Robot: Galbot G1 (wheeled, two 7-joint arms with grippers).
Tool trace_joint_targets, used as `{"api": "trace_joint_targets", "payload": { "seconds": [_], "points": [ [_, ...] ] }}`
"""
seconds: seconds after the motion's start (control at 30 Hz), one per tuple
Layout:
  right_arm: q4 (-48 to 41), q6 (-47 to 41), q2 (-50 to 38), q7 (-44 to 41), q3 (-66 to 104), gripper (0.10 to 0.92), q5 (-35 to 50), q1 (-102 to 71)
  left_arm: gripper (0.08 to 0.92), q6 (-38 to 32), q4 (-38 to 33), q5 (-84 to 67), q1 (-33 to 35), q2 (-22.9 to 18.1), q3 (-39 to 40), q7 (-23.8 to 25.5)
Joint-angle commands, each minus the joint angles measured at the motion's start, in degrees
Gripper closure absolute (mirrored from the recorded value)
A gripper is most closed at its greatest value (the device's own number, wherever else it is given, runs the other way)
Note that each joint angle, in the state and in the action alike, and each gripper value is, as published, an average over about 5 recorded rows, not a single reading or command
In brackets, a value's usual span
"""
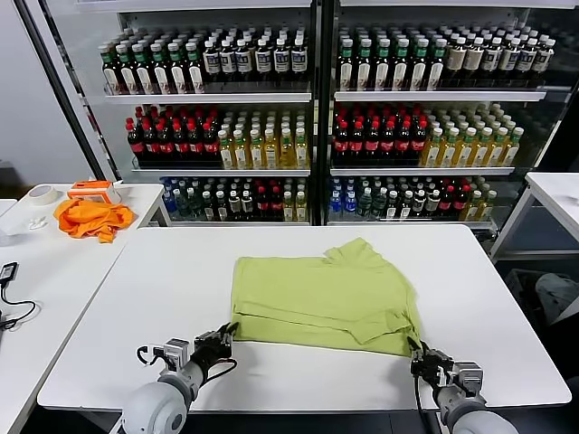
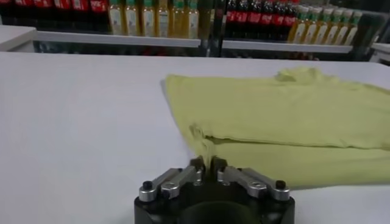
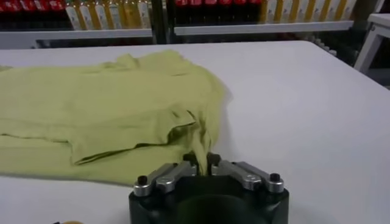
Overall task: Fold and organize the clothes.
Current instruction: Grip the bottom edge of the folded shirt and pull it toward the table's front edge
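While the white desk (image 1: 163, 298) carries the lime T-shirt (image 1: 321, 294) folded at its middle toward the front edge, we have our left gripper (image 1: 223, 336) pinched shut on its front left corner and our right gripper (image 1: 422, 351) pinched shut on its front right corner.

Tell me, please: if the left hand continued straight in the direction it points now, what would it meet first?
The T-shirt itself: the left hand is already shut on its near corner and points across the cloth, with the white table beneath.
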Motion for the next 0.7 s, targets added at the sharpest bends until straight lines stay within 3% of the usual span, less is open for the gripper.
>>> {"api": "trace_joint_targets", "payload": {
  "seconds": [0.03, 0.43, 0.7],
  "points": [
    [3.23, -0.11, 0.10, -0.12, 0.15, 0.900, -0.49, -2.35, 0.895, 0.30, -3.11, 2.59, 3.29, 0.35, -0.71, 2.18],
    [10.12, 0.50, -0.32, -0.84, 4.38, 0.900, -2.42, -13.02, 0.916, -2.77, -10.70, 5.02, 15.27, 3.92, -7.20, 2.52],
    [10.16, 1.92, 0.19, -1.84, 3.65, 0.900, -4.86, -16.79, 0.916, -3.94, -11.58, 5.98, 18.50, 3.50, -8.57, 3.27]
  ]
}}
